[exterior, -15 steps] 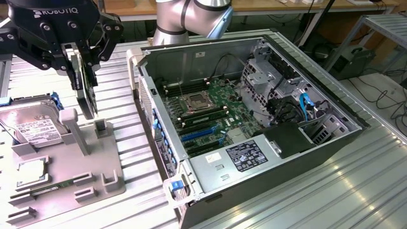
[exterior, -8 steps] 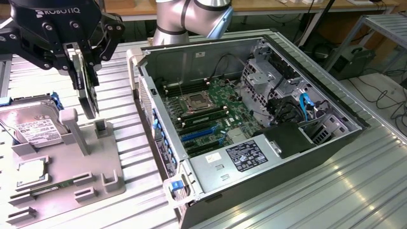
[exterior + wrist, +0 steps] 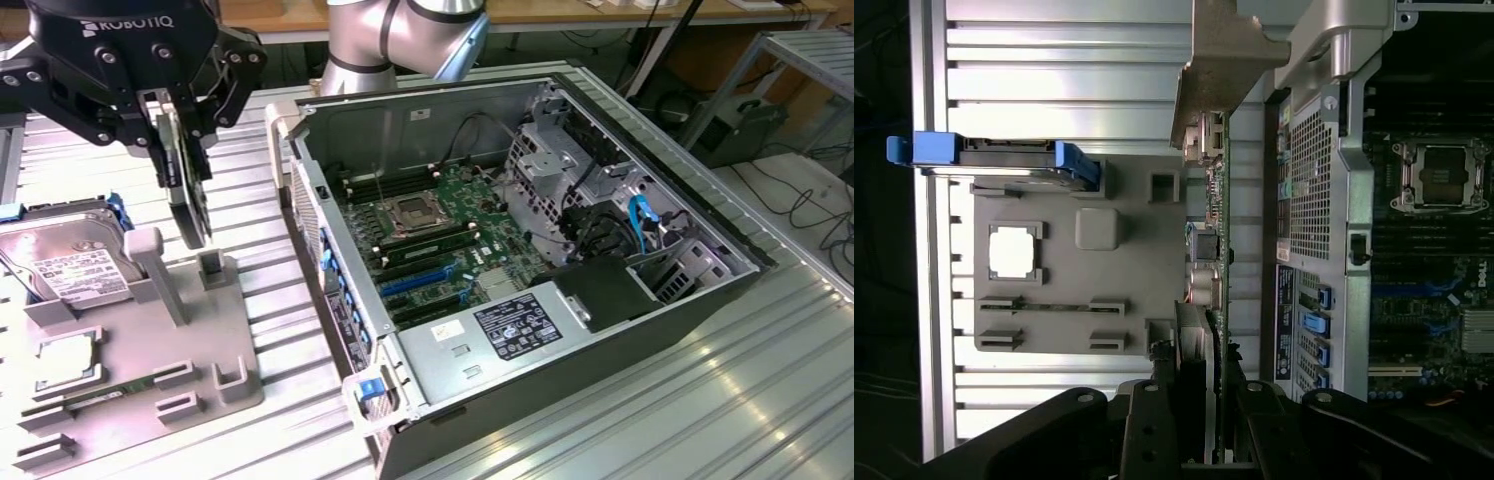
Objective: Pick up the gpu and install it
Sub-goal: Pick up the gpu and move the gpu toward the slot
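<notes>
The gpu point(image 3: 187, 195), a thin dark card, hangs on edge in the air with my black gripper point(image 3: 180, 125) shut on its upper part. Its lower end is just above the grey holder tray point(image 3: 200, 340), at the exterior view's left of the open computer case point(image 3: 400, 120). In the wrist view the gpu point(image 3: 1211, 250) shows edge-on, green board with connectors and a silver end bracket point(image 3: 1219, 60), clamped at my gripper point(image 3: 1204, 410). The case's motherboard point(image 3: 447, 225) with blue expansion slots point(image 3: 411, 283) lies uncovered.
On the tray point(image 3: 1134, 290) stand a silver hard drive point(image 3: 74, 265) in blue rails point(image 3: 1004, 158), a processor chip point(image 3: 67, 360) and a memory stick point(image 3: 1049, 307). The case holds a drive cage point(image 3: 561, 150) and a silver power supply point(image 3: 607, 290). Ribbed metal table point(image 3: 667, 400) lies all around.
</notes>
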You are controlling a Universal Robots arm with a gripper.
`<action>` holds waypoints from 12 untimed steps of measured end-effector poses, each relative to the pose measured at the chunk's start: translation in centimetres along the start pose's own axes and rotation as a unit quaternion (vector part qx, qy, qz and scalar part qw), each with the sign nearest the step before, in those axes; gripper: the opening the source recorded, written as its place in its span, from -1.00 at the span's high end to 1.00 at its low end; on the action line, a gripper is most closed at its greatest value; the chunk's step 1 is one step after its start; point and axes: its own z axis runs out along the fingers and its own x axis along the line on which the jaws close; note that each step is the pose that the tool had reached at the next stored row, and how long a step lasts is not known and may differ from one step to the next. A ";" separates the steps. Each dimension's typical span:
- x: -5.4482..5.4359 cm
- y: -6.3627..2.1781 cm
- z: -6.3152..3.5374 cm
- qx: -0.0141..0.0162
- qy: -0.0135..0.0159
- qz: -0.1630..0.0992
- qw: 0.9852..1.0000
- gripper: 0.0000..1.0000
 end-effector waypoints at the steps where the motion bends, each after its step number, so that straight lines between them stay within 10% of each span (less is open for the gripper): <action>1: 0.0 0.00 0.00 0.000 0.000 0.000 1.000 0.45; 12: -0.3 0.00 0.01 0.000 0.000 0.000 1.000 0.45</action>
